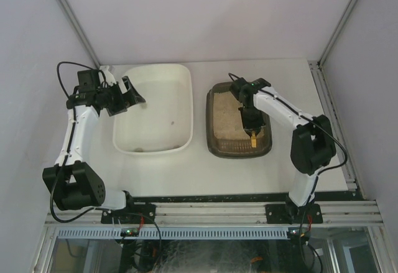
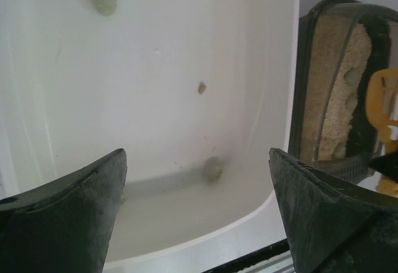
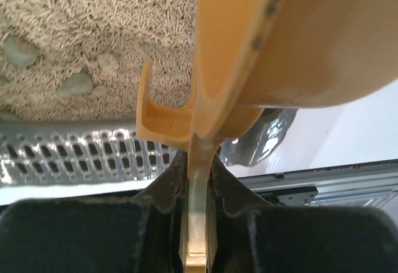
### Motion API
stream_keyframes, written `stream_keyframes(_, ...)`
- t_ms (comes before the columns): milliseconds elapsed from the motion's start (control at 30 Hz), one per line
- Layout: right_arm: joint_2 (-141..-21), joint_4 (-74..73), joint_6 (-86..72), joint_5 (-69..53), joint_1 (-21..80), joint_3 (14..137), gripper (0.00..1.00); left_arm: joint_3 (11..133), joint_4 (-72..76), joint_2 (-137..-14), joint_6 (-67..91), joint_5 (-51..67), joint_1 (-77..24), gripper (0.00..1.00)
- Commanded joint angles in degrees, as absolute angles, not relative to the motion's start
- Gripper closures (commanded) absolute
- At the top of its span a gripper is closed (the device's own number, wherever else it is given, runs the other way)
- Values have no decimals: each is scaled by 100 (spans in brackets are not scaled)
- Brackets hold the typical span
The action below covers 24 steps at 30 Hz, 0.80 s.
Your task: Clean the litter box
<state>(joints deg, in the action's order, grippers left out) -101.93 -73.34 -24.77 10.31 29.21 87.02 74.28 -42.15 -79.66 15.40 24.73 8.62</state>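
Observation:
The dark grey-brown litter box [image 1: 212, 120] holds beige litter and sits right of centre. My right gripper [image 1: 252, 127] is over its near right part, shut on the handle of a yellow scoop [image 1: 254, 140]. In the right wrist view the gripper [image 3: 198, 162] clamps the scoop [image 3: 280, 37] above pellet litter [image 3: 93, 12], with grey clumps [image 3: 74, 84] near the perforated wall [image 3: 81, 152]. My left gripper [image 1: 134, 92] is open and empty over the far left rim of the white tub [image 1: 155, 99]. The left wrist view [image 2: 199, 204] looks into the tub, which holds a few clumps [image 2: 213, 168].
The tub [image 2: 155, 68] lies left of the litter box [image 2: 305, 99], with a narrow gap between them. The scoop shows at the right edge of the left wrist view [image 2: 380, 102]. White walls enclose the table, and a metal rail [image 1: 211, 212] runs along its near edge.

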Motion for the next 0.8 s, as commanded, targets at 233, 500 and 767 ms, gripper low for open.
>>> stream_keyframes(233, -11385, -7758, -2799, 1592, 2813, 9622, 100, 7690, -3841, -7914, 2039, 3142, 806, 0)
stream_keyframes(500, -11442, -7931, -2931, 2143, 2724, 9733, 100, 7510, -3787, -7802, 1854, 3029, 802, 0)
stream_keyframes(767, -11508, -7962, -2978, 2361, 2692, 9691, 100, 7438, -3691, -7819, 1876, 2901, 801, 0)
